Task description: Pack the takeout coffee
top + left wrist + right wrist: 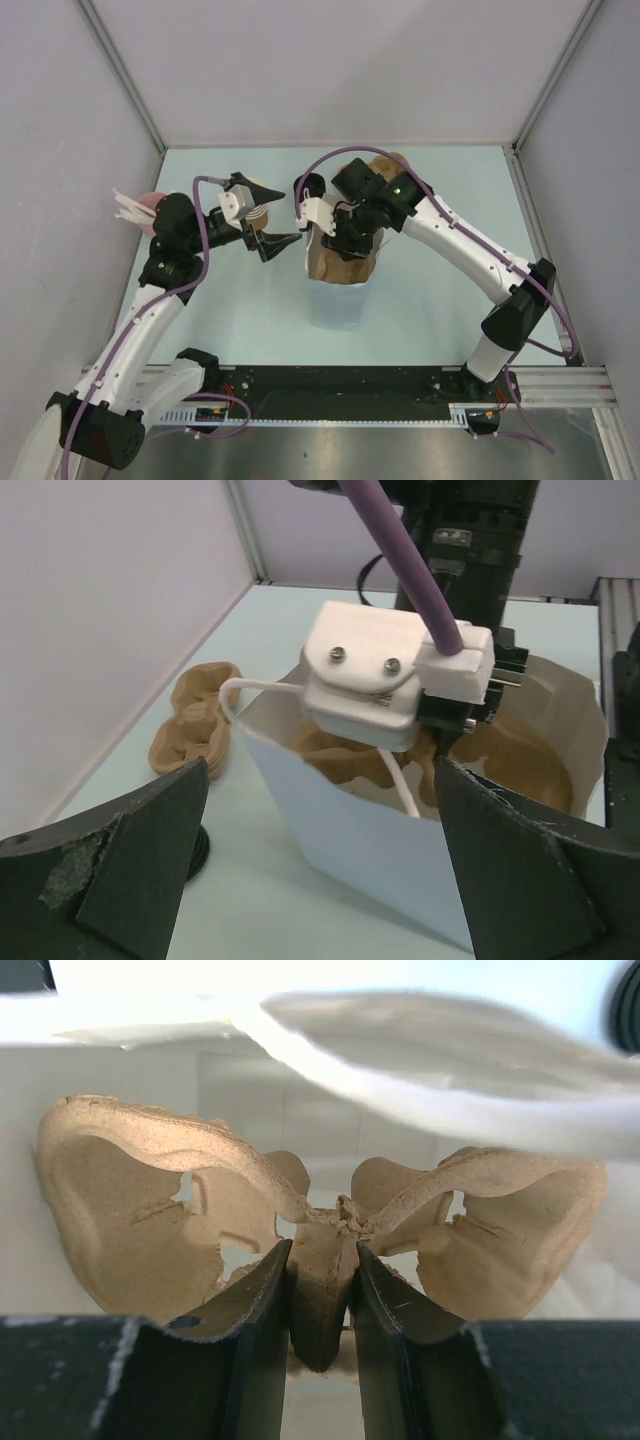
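The right gripper (321, 1250) was pinched shut on the central rib of a moulded-pulp cup carrier (130, 1210), its two dark fingers flat against either side of that rib. Gripping there looked deliberate: the rib is the stiffest part, and it left both wells on either side free. The carrier hung inside the white paper bag (350, 850), with the bag's walls pale around it (one flap curled across the top of the wrist view), so the step in hand appeared to be seating the carrier on the bag's floor to take a cup.

The left gripper (322, 775) stood with its fingers wide apart and nothing between them. It was raised just beside the bag's near wall, probably placed to steady the bag or to fetch the drink.

A tan cup (262, 213), which I took for the coffee, sat on the table (430, 300) under the left wrist. It was largely covered, and whether it had a lid could not be told. No cup was in the bag. A stack of carriers (195, 720) lay beyond, and a pink cup (145, 203) of stirrers stood at the left wall.

No brand, label or writing was legible anywhere.
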